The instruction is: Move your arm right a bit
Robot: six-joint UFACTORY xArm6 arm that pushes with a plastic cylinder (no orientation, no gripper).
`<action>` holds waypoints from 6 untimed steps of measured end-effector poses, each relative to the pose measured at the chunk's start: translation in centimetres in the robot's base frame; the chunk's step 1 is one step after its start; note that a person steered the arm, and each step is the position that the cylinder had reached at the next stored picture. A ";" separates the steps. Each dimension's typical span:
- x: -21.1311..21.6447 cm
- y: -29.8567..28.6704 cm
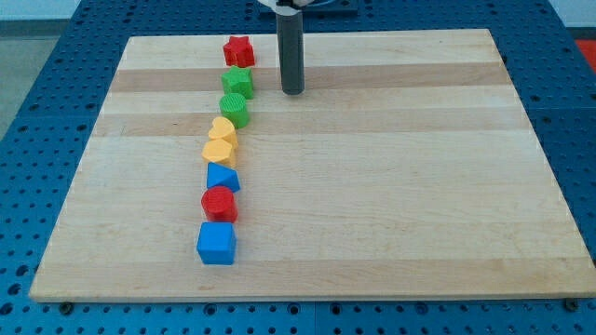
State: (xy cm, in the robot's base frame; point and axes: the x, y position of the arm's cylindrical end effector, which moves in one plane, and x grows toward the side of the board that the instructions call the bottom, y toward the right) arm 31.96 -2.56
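Note:
My tip point(293, 90) rests on the wooden board point(391, 177) near the view's top, just right of a column of blocks. From top to bottom the column holds a red star block point(238, 49), a green block point(237, 81), a green round block point(235, 109), a yellow heart block point(223, 129), a yellow block point(219, 151), a blue triangular block point(222, 177), a red round block point(220, 203) and a blue cube point(216, 243). The tip is level with the upper green block, a small gap to its right, touching nothing.
The board lies on a blue perforated table point(37, 112). The board's edges run close to the view's top and bottom.

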 end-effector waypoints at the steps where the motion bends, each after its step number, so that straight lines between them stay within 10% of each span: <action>1: 0.0 0.0; 6: -0.1 9.7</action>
